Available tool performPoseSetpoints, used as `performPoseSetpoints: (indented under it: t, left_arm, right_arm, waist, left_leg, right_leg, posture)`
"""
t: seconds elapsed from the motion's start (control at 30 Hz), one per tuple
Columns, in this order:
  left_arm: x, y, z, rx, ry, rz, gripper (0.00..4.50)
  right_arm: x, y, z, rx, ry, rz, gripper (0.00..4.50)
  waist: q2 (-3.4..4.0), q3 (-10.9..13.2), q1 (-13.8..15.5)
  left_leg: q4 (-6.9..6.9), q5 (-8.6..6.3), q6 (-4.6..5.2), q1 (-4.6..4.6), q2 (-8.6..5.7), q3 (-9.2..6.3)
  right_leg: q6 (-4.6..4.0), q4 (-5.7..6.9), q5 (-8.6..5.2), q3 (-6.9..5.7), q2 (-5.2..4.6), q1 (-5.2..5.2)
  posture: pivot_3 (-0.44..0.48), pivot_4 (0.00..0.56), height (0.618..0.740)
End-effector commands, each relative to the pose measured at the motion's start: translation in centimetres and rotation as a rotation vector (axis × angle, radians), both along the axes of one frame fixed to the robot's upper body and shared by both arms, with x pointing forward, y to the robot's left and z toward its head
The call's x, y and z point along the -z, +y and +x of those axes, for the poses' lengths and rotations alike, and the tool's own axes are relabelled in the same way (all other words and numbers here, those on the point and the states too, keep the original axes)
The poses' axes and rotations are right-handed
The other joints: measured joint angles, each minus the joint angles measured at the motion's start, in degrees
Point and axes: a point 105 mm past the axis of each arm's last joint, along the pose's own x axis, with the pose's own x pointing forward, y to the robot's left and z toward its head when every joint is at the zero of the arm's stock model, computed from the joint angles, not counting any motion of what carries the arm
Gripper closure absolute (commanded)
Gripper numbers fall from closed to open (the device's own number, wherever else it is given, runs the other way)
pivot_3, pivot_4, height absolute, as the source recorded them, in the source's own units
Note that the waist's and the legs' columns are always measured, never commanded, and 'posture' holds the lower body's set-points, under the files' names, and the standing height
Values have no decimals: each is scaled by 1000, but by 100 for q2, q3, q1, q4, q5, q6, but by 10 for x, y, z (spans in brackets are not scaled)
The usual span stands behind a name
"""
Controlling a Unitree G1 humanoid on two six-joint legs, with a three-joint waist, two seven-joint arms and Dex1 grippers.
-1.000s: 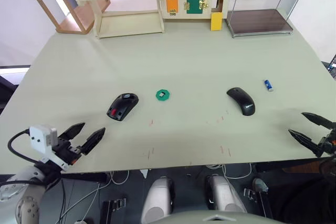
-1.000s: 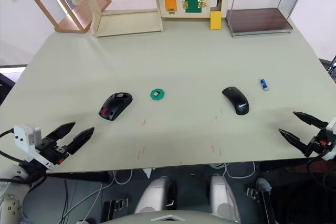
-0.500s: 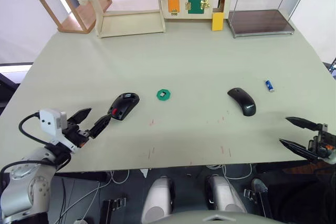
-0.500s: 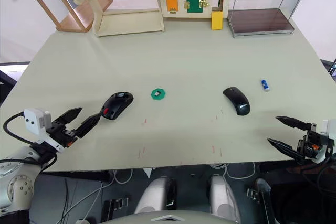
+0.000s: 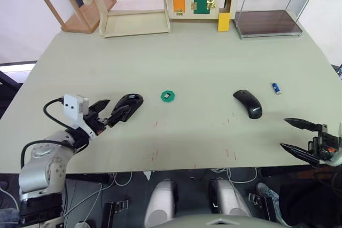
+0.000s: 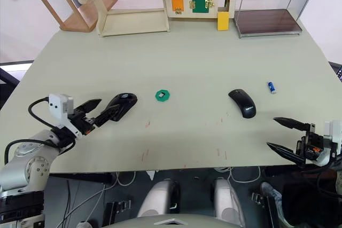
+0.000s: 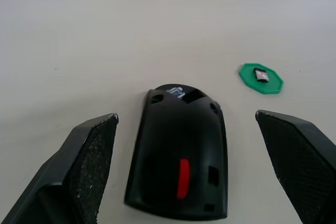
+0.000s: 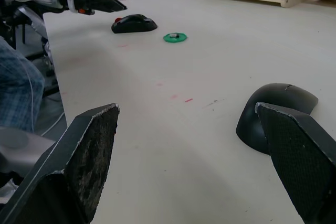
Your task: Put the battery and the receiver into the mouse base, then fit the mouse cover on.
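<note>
Where the head views look down: left gripper [image 5: 109, 115] spread wide, empty, just short of the mouse base [image 5: 129, 104]; right gripper [image 5: 301, 138] agape, empty, mouse cover [image 5: 247, 103] and battery [image 5: 274, 87] well beyond. Left wrist: base between the jaws, receiver [image 7: 261, 74] on green disc [image 7: 261, 78] farther off. Right wrist: cover ahead. Probably rigid, light, slippery; best gripped across the flanks.

Mouse base [image 5: 128, 105], receiver [image 5: 167, 96], mouse cover [image 5: 247, 103], battery [image 5: 275, 87] lie apart.

On the table [image 5: 203, 52], the green disc [image 5: 168, 96] lies between the mouse base [image 5: 128, 105] to its left and the mouse cover [image 5: 247, 103] to its right; the battery [image 5: 275, 87] lies farther right.
</note>
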Motion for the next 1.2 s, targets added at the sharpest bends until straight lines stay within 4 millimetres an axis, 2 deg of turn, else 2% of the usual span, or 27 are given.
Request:
performPoseSetpoints:
  t: [0.03, 0.47, 0.9, 1.2]
  left_arm:
    - [-3, -2, 7, 29, 7, 127, 0]
    - [3, -3, 26, 54, 39, 221, 0]
    - [11, -23, 32, 74, 108, 245, 0]
    - [19, -12, 30, -7, 175, 272, 0]
  right_arm:
    - [-7, 1, -1, -11, -42, 6, 136]
    - [-8, -4, 1, 11, -101, 6, 136]
    - [-7, -3, 0, 14, -133, -1, 136]
    - [-8, -3, 1, 17, -134, 2, 136]
  waist:
    - [0, 0, 0]
    - [0, 0, -4]
    - [0, 0, -5]
    - [1, 0, -6]
  left_leg:
    - [0, 0, 0, 1, -1, 0]
    - [0, 0, 0, 0, 0, 1]
    - [3, 1, 0, 0, -1, -1]
    - [5, 1, 0, 1, -1, -1]
  right_leg:
    - [0, 1, 0, 0, 1, 0]
    - [2, 1, 1, 0, 3, 0]
    - [3, 8, 2, 1, 2, 1]
    - [3, 11, 2, 2, 2, 1]
  posture:
    - [0, 150, 740]
    - [0, 150, 740]
    - [0, 150, 740]
    - [0, 150, 740]
